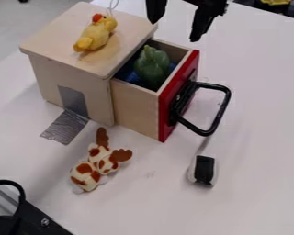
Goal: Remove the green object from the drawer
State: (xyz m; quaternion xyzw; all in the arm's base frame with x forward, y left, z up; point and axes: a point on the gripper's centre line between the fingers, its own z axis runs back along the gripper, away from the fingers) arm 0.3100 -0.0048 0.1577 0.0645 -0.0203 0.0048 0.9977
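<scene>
The black gripper hung at the top edge of the camera view, above and behind the pulled-out drawer. Its 2 dark, tapering fingers stood released and well apart, with nothing between them. The green object, smooth and rounded with a lumpy, knobbed outline, sat inside the drawer against a blue surface, its top rising near the level of the wooden walls.

The drawer had pale, fine-grained wood sides and a flat, glossy red front bearing 1 black handle, a smooth bar bent into a round-cornered loop. It slid out from a boxy cabinet of the same pale wood, whose flat lid had softened corners. A strip of creased silver tape ran down the cabinet's side and onto the smooth white table.

On the lid lay 1 fuzzy yellow toy bird with an orange-red bill and a thin string loop beside its head. Near the cabinet lay 1 soft plush animal, cream with rust-brown patches and 2 stubby brown antlers. Below the handle rested 1 small rounded white-and-black item. At the lower left were a black bar with a screw and a curved black tube.
</scene>
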